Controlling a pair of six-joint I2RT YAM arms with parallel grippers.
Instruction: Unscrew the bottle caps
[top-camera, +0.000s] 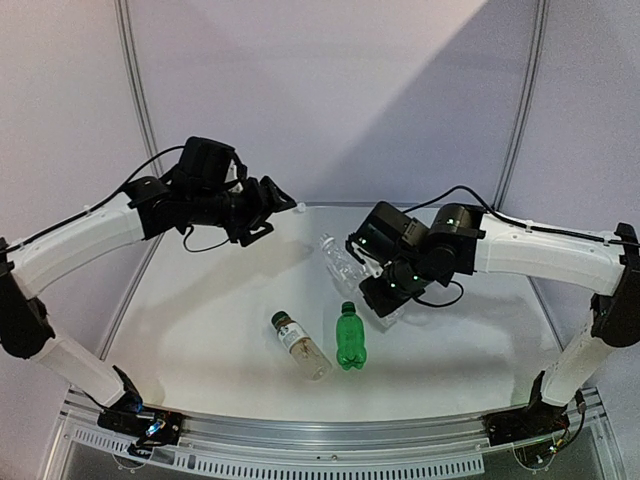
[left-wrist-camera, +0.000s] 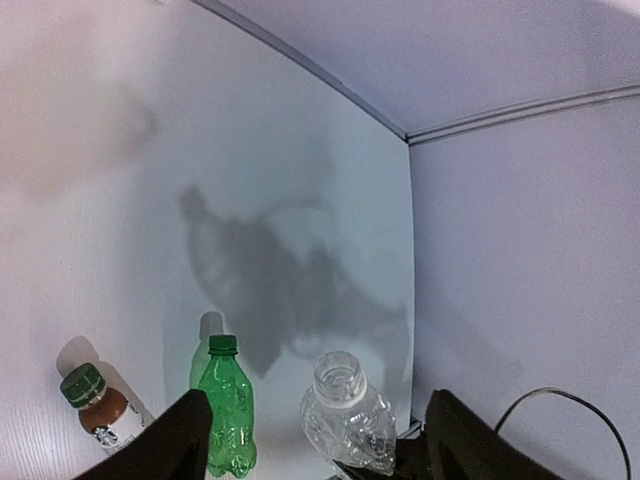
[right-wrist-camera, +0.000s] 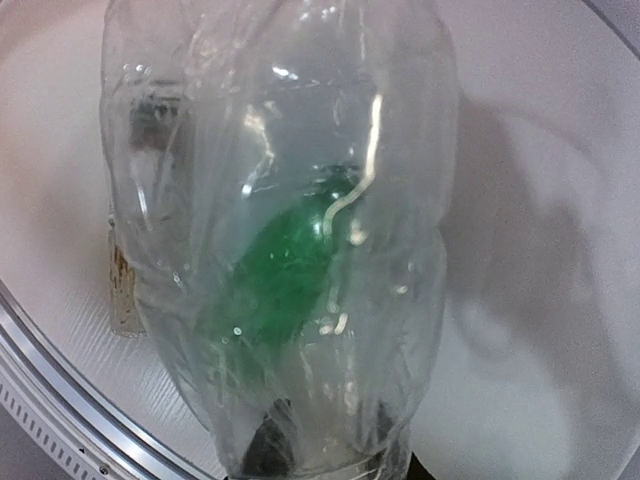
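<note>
While the right hand (top-camera: 382, 292) is clamped around the body of the clear ribbed bottle (top-camera: 345, 262), that bottle is held tilted, with its neck pointing toward the far left of the desk (top-camera: 200, 300). From the left wrist its mouth faces the camera as an open ring. From the right wrist the crumpled clear wall fills nearly the whole view, and the other two bottles show blurred through it.

The left hand (top-camera: 272, 215) hangs in the air over the far left part of the desk, well apart from all three bottles. Its fingers (left-wrist-camera: 185, 440) stand apart with nothing between them.

The green bottle (top-camera: 349, 340) is on the desk just nearer than the right hand. It stands upright in the left wrist view, and its green cap (top-camera: 348, 308) is on the neck. Just to its left, not touching it, is the labelled bottle (top-camera: 302, 348), which holds only brown residue and wears a dark green cap (top-camera: 281, 320). It slants in both views, and I cannot tell whether it stands or lies.
</note>
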